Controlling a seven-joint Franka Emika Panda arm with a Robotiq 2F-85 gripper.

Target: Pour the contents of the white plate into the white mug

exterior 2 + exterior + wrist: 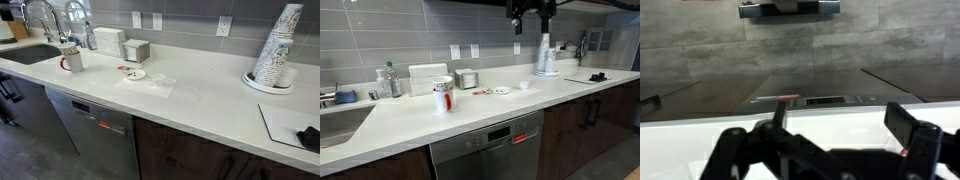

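Observation:
The white plate (500, 90) lies on the white counter and shows in both exterior views (135, 73), with small dark and red bits on it. The small white mug (524, 85) stands just beside it, towards the cup stack; it also shows in the other exterior view. My gripper (532, 12) hangs high above the counter, near its front edge, well clear of the mug and the cup stack. In the wrist view my gripper (838, 108) has its fingers wide apart with nothing between them. That view shows the counter edge, the dishwasher panel, the wooden cabinet fronts and the grey floor.
A red-and-white patterned cup (442, 95) stands near the sink (340, 118). A white box (426, 78) and a metal tin (468, 78) stand by the tiled wall. A tall stack of cups (545, 55) stands further along, then a black object (597, 76) on a white board.

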